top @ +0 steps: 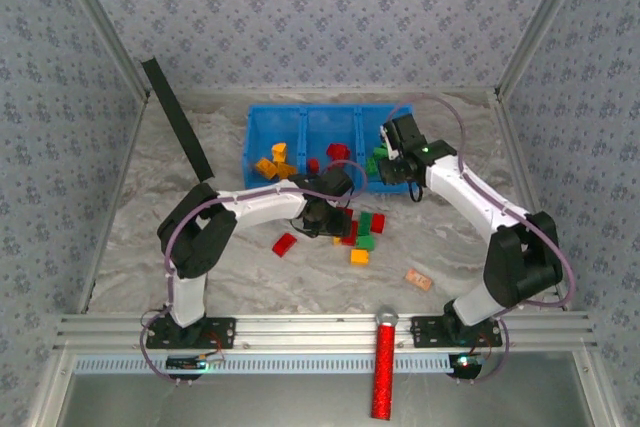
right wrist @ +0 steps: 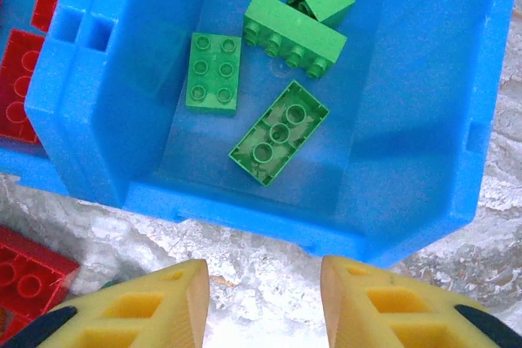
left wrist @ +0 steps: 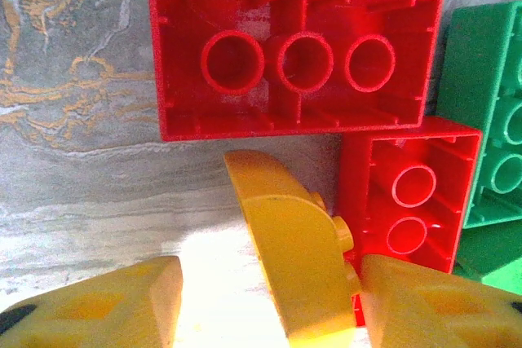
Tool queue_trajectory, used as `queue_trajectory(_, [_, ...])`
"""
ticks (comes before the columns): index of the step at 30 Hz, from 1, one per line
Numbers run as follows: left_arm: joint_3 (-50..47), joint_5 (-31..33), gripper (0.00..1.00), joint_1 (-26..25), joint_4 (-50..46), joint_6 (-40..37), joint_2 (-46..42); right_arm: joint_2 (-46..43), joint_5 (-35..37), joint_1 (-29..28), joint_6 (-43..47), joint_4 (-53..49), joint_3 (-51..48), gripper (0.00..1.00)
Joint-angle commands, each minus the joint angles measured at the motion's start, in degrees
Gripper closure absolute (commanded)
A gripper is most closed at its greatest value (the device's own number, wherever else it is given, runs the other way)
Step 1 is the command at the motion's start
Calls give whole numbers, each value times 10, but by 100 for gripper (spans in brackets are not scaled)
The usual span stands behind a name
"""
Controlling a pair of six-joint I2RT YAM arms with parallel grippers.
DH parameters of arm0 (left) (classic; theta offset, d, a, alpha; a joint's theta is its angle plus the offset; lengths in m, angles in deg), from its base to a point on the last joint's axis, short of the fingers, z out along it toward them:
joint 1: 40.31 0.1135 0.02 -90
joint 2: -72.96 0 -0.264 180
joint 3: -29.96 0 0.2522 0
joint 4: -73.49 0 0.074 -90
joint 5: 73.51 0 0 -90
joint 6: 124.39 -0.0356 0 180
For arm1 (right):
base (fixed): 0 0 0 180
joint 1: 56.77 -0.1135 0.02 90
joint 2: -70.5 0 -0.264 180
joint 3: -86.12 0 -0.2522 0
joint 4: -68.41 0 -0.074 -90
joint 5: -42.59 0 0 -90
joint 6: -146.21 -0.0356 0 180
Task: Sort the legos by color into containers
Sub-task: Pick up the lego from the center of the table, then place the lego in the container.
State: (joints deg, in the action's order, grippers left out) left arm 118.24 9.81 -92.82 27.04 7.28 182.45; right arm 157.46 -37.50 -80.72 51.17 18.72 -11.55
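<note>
yellow lego (left wrist: 295, 260) straddled by half-open left claw (left wrist: 269, 287), unclamped; right claw (right wrist: 265, 299) held open, empty, over the green compartment (right wrist: 412, 95).

No writing, label, brand mark, number or sign can be read anywhere on the table (top: 130, 247). The bricks (left wrist: 294, 55) show plain plastic on studs and undersides, and the walls of the blue bin (right wrist: 408, 120) carry no legible mark. Dark flecks on the pale block (top: 419, 278), toward the near edge right of centre, are too small to make out.
</note>
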Motion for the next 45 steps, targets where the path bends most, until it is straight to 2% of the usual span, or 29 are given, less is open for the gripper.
queue_trajectory(1, [-2, -4, 45, 4, 3, 3, 10, -20, 8, -8, -15, -19, -21, 57])
queue_trajectory(9, [-24, -11, 52, 18, 19, 0, -1, -37, 18, -27, -21, -38, -32, 57])
queue_trajectory(16, [-25, -13, 64, 27, 20, -12, 7, -56, 31, -45, -33, -56, -39, 56])
queue_trajectory(23, [-28, -11, 82, 39, 20, -25, 0, -92, 31, -80, -67, -91, -59, 55])
queue_trajectory(30, [-17, 10, 85, 51, -29, -57, -82, -114, 1, -125, -133, -87, -94, 54])
queue_trajectory(37, [24, 34, 84, 89, -90, -101, -177, -65, -13, -185, -209, -55, -75, 53])
queue_trajectory(42, [40, 52, 84, 147, -103, -136, -209, -9, -7, -204, -182, -54, -33, 52])
queue_trajectory(45, [41, 61, 84, 184, -94, -148, -213, 19, -19, -219, -101, -40, -11, 49])
